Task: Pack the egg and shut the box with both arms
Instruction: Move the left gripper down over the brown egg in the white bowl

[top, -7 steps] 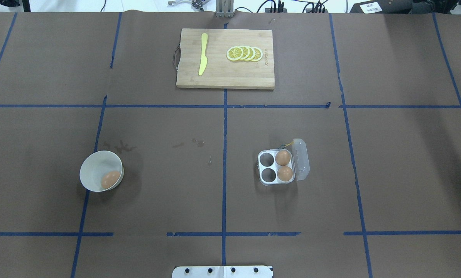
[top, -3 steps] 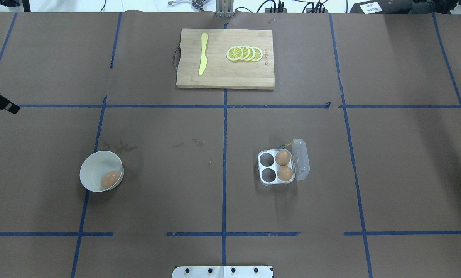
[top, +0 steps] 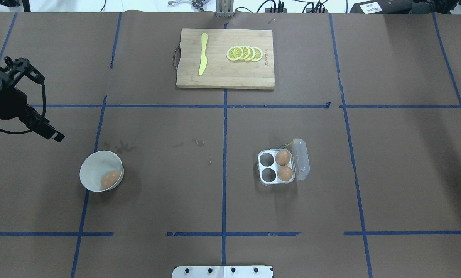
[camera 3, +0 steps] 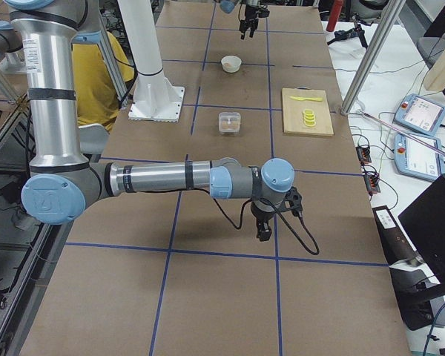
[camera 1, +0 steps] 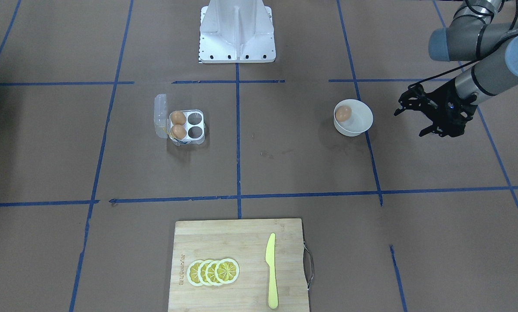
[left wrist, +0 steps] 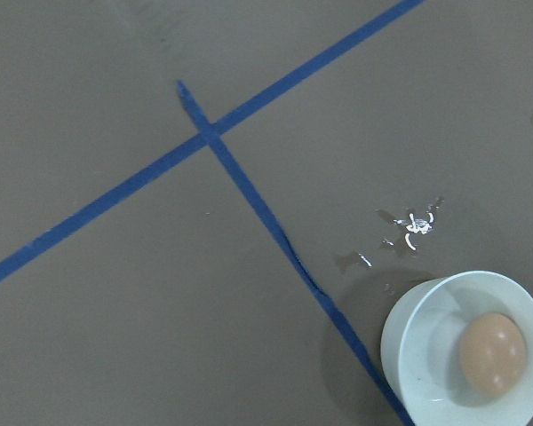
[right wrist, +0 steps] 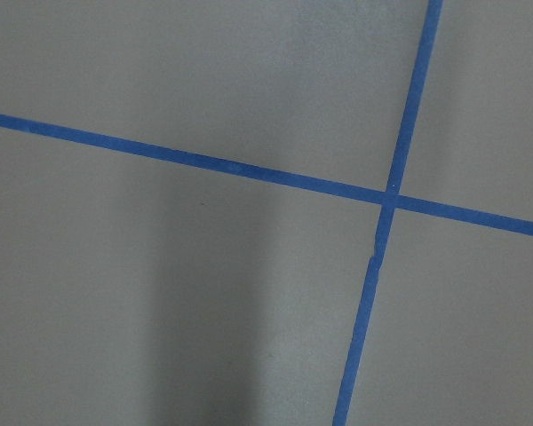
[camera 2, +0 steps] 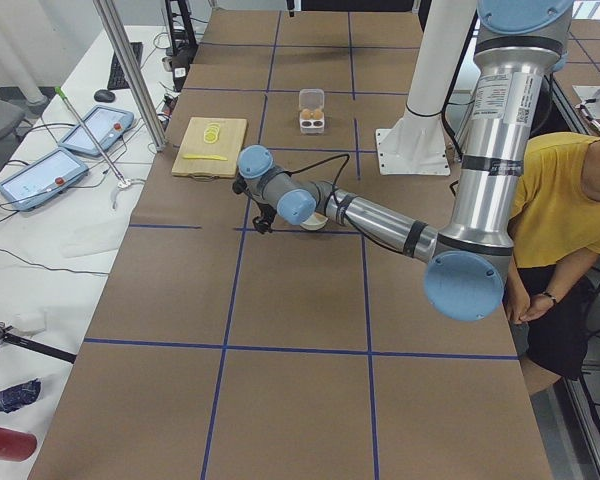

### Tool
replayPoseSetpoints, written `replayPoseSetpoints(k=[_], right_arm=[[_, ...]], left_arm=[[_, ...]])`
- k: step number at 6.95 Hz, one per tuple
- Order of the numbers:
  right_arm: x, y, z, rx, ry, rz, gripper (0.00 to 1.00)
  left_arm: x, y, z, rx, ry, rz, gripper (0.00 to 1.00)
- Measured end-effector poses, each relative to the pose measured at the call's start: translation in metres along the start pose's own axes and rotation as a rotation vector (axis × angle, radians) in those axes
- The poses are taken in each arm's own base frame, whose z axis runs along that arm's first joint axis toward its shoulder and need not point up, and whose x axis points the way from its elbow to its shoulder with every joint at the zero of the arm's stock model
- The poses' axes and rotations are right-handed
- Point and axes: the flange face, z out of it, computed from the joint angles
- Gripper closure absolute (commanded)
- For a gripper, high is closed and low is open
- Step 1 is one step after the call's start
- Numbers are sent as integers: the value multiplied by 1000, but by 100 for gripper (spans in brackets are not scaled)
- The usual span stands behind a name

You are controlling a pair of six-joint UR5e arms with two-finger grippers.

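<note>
One egg (top: 110, 179) lies in a round white bowl (top: 93, 164) on the table's left; it also shows in the front view (camera 1: 343, 113) and the left wrist view (left wrist: 493, 353). The clear box (top: 277, 183) stands right of centre with its lid (top: 302, 158) open. Two eggs (top: 282, 157) fill its right cells; the two left cells are empty. My left gripper (camera 1: 415, 116) hangs above the table, left of the bowl and apart from it; it looks open and empty. My right gripper (camera 3: 265, 226) shows only in the right side view, far from the box, and is open and empty.
A wooden cutting board (top: 218, 79) with lemon slices (top: 245, 53) and a yellow knife (top: 203, 60) lies at the far middle. The white robot base (camera 1: 237, 47) stands at the near edge. A person in a yellow shirt (camera 2: 560, 210) sits beside the robot.
My left arm has come into the overhead view from the left edge and moved right, toward the bowl. The eggs, bowl and box have not moved.
</note>
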Motion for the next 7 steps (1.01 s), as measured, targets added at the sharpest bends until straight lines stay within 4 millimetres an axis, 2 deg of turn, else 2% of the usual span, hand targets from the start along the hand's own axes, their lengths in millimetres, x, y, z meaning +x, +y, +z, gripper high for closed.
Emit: replayPoseSetpoints(k=[1,2,3,5,7], right_arm=[[0,1,1,5,0,-7,0],[0,1,2,7,-1,-10,0],[0,1,2,7,-1,-13,0],[0,1,4,4,-1,-13,0],[3,2,7,-1,-2,-9,0]], left_arm=[[23,-4,18,-25,29,5,24],[47,-10,39,-54,55,7,26],[62,-12,58,-83,74,10,29],[75,-9,89,-135,95,16,29],[80,-12,105,-157,102,21,29]])
